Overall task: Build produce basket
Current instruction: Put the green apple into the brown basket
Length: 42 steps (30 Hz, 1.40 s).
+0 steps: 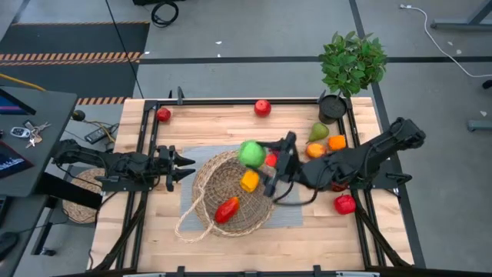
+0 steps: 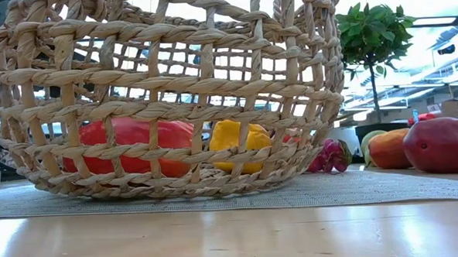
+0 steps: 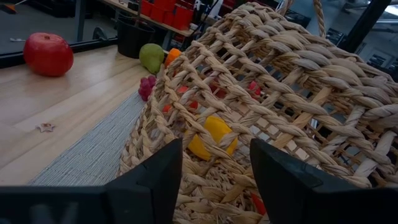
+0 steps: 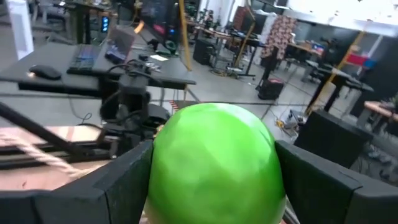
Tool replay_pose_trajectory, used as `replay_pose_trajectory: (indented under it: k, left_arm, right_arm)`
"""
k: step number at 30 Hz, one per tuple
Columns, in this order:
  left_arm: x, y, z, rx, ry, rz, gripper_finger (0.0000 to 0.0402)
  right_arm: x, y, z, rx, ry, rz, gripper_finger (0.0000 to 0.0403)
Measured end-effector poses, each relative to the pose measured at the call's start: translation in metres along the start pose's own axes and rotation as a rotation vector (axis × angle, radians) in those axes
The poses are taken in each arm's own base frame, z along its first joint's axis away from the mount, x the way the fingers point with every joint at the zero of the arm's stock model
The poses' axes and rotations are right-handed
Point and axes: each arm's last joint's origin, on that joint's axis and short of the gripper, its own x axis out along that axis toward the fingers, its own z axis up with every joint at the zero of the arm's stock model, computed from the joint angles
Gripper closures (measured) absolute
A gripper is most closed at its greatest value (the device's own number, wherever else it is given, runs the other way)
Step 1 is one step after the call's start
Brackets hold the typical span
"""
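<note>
Right gripper [image 1: 261,158] clamps a green apple [image 1: 251,153] between its fingers, holding it above the far rim of the wicker basket [image 1: 211,206]. Inside the basket lie a yellow pepper [image 1: 249,181] and a red-orange mango [image 1: 227,209]. Left gripper [image 1: 183,166] sits partly open just beside the basket's left wall, holding nothing. Over by the right edge of the table [image 1: 154,223] wait an orange [image 1: 337,142], a green pear [image 1: 318,131] and a red apple [image 1: 345,204], near the potted plant [image 1: 352,63].

Grey floor [image 1: 246,31] with hazard-striped mats [image 1: 69,56] surrounds the wooden tabletop [image 1: 231,123]. A dark desk [image 4: 74,74] bears a keyboard [image 4: 84,57] and mouse [image 4: 38,72]; bright workshop beyond.
</note>
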Motion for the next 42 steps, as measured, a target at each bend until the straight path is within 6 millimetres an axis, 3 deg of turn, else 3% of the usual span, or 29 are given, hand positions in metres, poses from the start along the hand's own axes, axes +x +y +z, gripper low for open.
replay_pose_trajectory:
  k: [7,14,31,39,42]
  left_arm:
    - [0.0,0.0,0.0,0.0,0.0,0.0,0.0204]
    - [0.0,0.0,0.0,0.0,0.0,0.0,0.0206]
    - [0.0,0.0,0.0,0.0,0.0,0.0,0.0208]
    - [0.0,0.0,0.0,0.0,-0.001,0.0,0.0203]
    - [0.0,0.0,0.0,0.0,-0.001,0.0,0.0206]
  right_arm:
    - [0.016,0.025,0.012,-0.09,-0.009,0.013,0.0082]
    - [0.031,0.046,0.005,-0.133,0.007,0.077,0.0082]
    - [0.028,0.059,0.003,-0.182,-0.019,0.189,0.0082]
    - [0.028,0.062,-0.001,-0.373,-0.031,0.191,0.0082]
    - [0.032,0.071,-0.009,-0.541,-0.026,0.19,0.0082]
